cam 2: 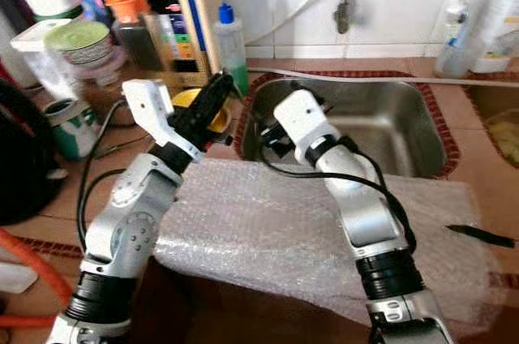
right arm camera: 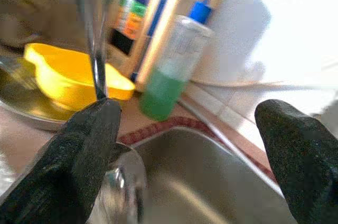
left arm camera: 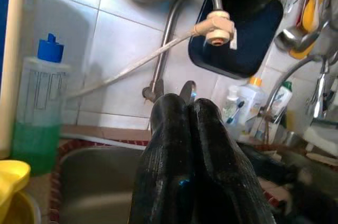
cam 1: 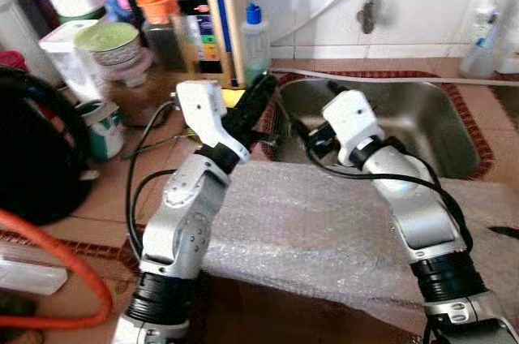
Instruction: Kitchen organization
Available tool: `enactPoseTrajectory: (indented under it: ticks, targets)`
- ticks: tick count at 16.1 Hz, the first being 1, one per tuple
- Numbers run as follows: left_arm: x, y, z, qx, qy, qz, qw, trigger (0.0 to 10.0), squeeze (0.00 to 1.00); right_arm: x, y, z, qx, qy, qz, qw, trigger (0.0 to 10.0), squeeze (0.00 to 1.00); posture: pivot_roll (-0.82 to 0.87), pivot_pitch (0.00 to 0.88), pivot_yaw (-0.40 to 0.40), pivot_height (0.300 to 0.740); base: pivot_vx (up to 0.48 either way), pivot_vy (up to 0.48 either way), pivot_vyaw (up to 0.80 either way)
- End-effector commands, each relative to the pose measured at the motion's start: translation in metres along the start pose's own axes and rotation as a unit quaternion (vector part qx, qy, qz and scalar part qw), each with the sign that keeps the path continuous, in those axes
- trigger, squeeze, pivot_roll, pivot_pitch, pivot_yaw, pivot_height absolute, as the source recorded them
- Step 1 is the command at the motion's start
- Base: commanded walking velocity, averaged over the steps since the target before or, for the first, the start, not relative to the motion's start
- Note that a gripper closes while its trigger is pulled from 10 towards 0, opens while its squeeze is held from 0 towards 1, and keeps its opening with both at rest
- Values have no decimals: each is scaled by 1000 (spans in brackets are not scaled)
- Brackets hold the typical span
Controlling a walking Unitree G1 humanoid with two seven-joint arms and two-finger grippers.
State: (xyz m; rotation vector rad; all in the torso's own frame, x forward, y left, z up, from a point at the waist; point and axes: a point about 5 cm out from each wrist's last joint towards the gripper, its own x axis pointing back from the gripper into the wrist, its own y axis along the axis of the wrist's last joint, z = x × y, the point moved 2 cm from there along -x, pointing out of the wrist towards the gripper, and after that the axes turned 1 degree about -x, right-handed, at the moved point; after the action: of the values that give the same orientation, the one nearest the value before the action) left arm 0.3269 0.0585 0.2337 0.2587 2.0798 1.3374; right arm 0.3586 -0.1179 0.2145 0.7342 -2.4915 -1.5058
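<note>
The likeliest thing to be taken by the right gripper, as I judge it, is a thin steel utensil [right arm camera: 96, 60]. It hangs nearly upright at the near-left corner of the sink [cam 1: 405, 117], its long axis running up and down. What looks like a rounded bowl at its foot is too blurred to be sure of. The right gripper [right arm camera: 190, 129] sits at that corner with its fingers spread wide and nothing between them. It points along the counter toward about 10 o'clock in the head views. The handle hangs just beside one fingertip [right arm camera: 90, 129], at the edge of the gap and not centred in it, so a small sideways shift should come before any closing. Beyond the handle at 10 o'clock lie a yellow bowl [right arm camera: 68, 78] on a steel plate [right arm camera: 21, 110] and a bottle of green soap [right arm camera: 171, 71]. The left gripper [cam 2: 217, 83] hovers over the yellow bowl with its fingers pressed together on the utensil's handle, aimed toward 1 o'clock. The right arm is the nearer. Bubble wrap [cam 1: 308, 230] covers the counter at 6 o'clock.
</note>
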Motion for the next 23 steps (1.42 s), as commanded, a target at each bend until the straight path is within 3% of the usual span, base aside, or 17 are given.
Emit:
enactPoseTrajectory:
  ticks: [1, 4, 8, 15, 20, 23]
  targets:
    - [-1, 3, -6, -7, -20, 0, 1000, 0, 0, -3, 6, 1, -2, -2, -14, 1000, 10000, 0, -313, 50, 149, 740, 0, 0, 0]
    - [-2, 1, -15, -17, -43, 3, 999, 0, 0, -9, 2, 4, -32, 2, -10, 999, 10000, 0, -305, 52, 149, 740, 0, 0, 0]
    - [-1, -1, -14, -24, -44, 8, 999, 0, 0, -10, 3, 24, -47, 53, -4, 997, 10000, 0, -296, 51, 151, 740, 0, 0, 0]
    - [-1, -1, -1, -50, -11, 11, 999, 0, 0, 11, 11, 17, -15, 10, -15, 1000, 10000, 0, -299, 58, 159, 740, 0, 0, 0]
    - [-4, 1, 1, -52, -4, 6, 999, 0, 0, 18, 16, 23, -22, 19, -17, 999, 10000, 0, -302, 62, 162, 740, 0, 0, 0]
    - [-3, 2, 2, -54, -1, 6, 999, 0, 0, 25, 18, 17, -16, -1, -14, 1000, 10000, 0, -301, 66, 162, 740, 0, 0, 0]
